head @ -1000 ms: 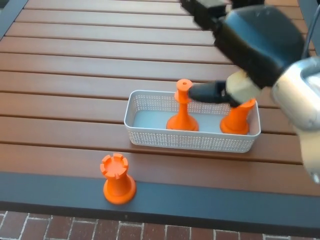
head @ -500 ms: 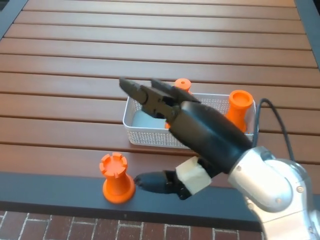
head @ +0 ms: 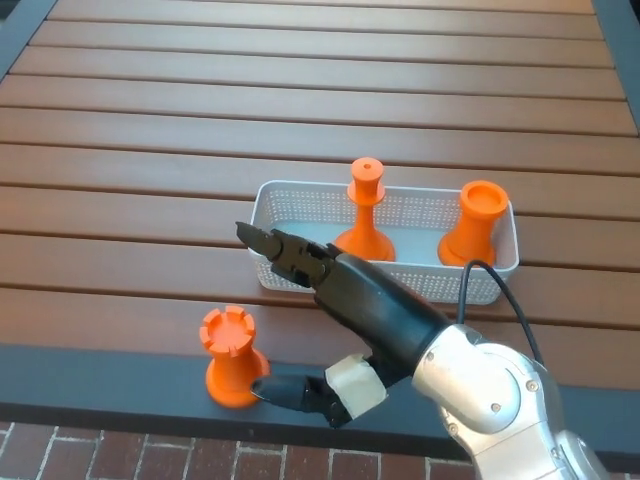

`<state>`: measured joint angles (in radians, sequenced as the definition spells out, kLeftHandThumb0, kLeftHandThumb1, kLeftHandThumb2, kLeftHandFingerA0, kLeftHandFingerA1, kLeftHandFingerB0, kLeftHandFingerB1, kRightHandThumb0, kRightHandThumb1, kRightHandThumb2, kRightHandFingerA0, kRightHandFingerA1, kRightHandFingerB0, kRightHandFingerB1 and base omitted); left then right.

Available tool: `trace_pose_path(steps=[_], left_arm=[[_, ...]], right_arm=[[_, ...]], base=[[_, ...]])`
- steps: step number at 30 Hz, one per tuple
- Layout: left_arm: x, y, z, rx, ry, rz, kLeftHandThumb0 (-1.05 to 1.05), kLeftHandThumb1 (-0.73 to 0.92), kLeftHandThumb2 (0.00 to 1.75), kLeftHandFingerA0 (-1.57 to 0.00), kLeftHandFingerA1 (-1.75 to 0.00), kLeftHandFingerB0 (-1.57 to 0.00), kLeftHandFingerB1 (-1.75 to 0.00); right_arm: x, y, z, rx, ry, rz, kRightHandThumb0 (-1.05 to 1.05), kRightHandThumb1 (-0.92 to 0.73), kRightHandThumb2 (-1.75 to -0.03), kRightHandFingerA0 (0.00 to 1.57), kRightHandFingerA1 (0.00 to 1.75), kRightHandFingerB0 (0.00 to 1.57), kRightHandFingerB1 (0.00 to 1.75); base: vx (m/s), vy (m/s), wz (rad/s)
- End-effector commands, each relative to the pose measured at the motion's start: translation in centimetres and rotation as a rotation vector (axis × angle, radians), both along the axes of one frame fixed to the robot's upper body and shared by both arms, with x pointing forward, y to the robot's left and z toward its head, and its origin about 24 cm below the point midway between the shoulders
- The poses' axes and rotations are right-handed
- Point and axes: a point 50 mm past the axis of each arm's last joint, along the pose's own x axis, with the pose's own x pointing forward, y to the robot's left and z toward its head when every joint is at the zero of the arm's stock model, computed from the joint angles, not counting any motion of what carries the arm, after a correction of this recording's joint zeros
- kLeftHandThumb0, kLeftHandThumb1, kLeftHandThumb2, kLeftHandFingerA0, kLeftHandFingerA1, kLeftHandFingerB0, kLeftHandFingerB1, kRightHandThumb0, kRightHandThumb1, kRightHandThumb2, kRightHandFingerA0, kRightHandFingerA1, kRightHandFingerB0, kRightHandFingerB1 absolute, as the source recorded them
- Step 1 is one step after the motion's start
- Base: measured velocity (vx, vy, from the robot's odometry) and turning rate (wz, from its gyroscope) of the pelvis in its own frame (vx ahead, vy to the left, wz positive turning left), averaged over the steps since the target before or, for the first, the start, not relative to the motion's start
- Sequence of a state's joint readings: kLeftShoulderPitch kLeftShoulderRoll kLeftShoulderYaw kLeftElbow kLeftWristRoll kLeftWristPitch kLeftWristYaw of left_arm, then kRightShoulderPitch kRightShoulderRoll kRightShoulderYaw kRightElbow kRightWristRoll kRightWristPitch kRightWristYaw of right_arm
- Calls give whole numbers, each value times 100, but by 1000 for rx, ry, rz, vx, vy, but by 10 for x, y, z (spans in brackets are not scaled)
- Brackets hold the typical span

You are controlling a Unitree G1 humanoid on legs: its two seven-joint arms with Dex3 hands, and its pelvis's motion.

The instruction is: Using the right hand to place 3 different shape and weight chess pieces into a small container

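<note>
An orange rook [head: 233,357] stands upright on the dark front edge of the table. My right hand [head: 330,320] hovers just right of it, open, with two fingers [head: 275,250] stretched out above and the thumb [head: 290,390] low beside the rook's base. Nothing is held. Behind the hand, the white mesh basket [head: 268,268] holds two orange pieces: a slim pawn-like piece [head: 365,215] in the middle and a wider cup-topped piece [head: 476,225] at its right end. My left hand is out of sight.
The table is brown wooden slats [head: 200,120] with a dark border [head: 120,385] at the front, and red brick floor [head: 150,455] lies below the edge. My silver forearm [head: 500,400] fills the lower right.
My right hand left the basket and swung down and left to the rook. In the last half second it dropped lower and closer to the rook.
</note>
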<state>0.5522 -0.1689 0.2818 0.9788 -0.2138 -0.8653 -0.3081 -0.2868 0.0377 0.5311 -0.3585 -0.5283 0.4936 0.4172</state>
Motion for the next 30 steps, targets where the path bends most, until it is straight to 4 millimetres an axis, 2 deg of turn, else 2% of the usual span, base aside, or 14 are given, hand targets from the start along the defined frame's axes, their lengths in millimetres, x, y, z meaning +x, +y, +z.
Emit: trace_pose_path(steps=[1, 2, 6, 7, 9, 11, 12, 16, 17, 20, 21, 25, 26, 30], left_arm=[[-1, 0, -1, 6, 7, 2, -23, 18, 175, -132, -153, -118, -148], [1, 1, -1, 10, 8, -14, -18, 11, 174, -127, -149, -116, -143], [1, 1, -1, 23, 9, -35, -28, 20, 169, -131, -151, -119, -146], [1, -1, -1, 28, 7, -42, -19, 11, 175, -129, -151, -117, -145], [2, -3, -2, 18, 9, -35, -22, 16, 171, -130, -157, -120, -147], [1, -5, -3, -10, 17, -9, -22, 16, 171, -130, -157, -120, -147], [1, -4, -3, -11, 17, -11, -17, 6, 175, -129, -151, -120, -143], [1, -3, -4, -11, 18, -15, -17, 6, 175, -129, -151, -120, -143], [2, -3, -5, -29, 19, -7, -14, 17, 165, -131, -152, -119, -138], [2, -4, -7, -56, 18, 4, -14, 17, 165, -131, -152, -119, -138], [2, -5, -8, -61, 26, 3, -12, 20, 173, -139, -151, -121, -136], [1, -10, -9, -93, 38, 11, -10, 20, 167, -133, -152, -117, -136], [1, -10, -8, -79, 41, 5, -3, 18, 170, -131, -154, -116, -140], [0, -12, -6, -60, 46, -4, -3, 18, 170, -131, -154, -116, -140]], right_arm=[[3, -2, -2, 66, -12, -48, -79, -58, -58, 0, 32, 0, 16], [4, 1, -10, 122, 33, -73, -76, -44, -85, 2, 32, 0, 11], [4, 12, -28, 229, 131, -121, -73, -42, -84, 1, 33, 4, 14], [4, 12, -29, 232, 136, -125, -71, -41, -84, 2, 42, 4, 18], [5, 16, -33, 234, 146, -127, -78, -43, -82, 0, 48, 11, 10], [5, 22, -35, 231, 147, -121, -78, -43, -82, 0, 48, 11, 10], [6, 24, -36, 239, 150, -113, -82, -43, -79, 2, 54, 14, 2], [8, 27, -37, 255, 152, -100, -82, -43, -79, 2, 54, 14, 2], [10, 30, -37, 259, 147, -92, -70, -55, -56, 2, 61, 3, 27], [14, 35, -37, 266, 138, -81, -70, -55, -56, 2, 61, 3, 27], [16, 34, -40, 266, 145, -84, -72, -40, -85, 0, 48, 8, 21], [23, 33, -45, 258, 160, -98, -73, -40, -85, 0, 50, 8, 20], [24, 33, -46, 258, 166, -101, -69, -53, -55, 2, 65, 3, 28], [26, 33, -49, 260, 173, -104, -69, -53, -55, 2, 65, 3, 28]], base=[[0, 0, 0], [0, 0, 0], [0, 0, 0], [0, 0, 0], [0, 0, 0], [0, 0, 0], [0, 0, 0], [0, 0, 0], [0, 0, 0], [0, 0, 0], [0, 0, 0], [0, 0, 0], [0, 0, 0], [0, 0, 0]])
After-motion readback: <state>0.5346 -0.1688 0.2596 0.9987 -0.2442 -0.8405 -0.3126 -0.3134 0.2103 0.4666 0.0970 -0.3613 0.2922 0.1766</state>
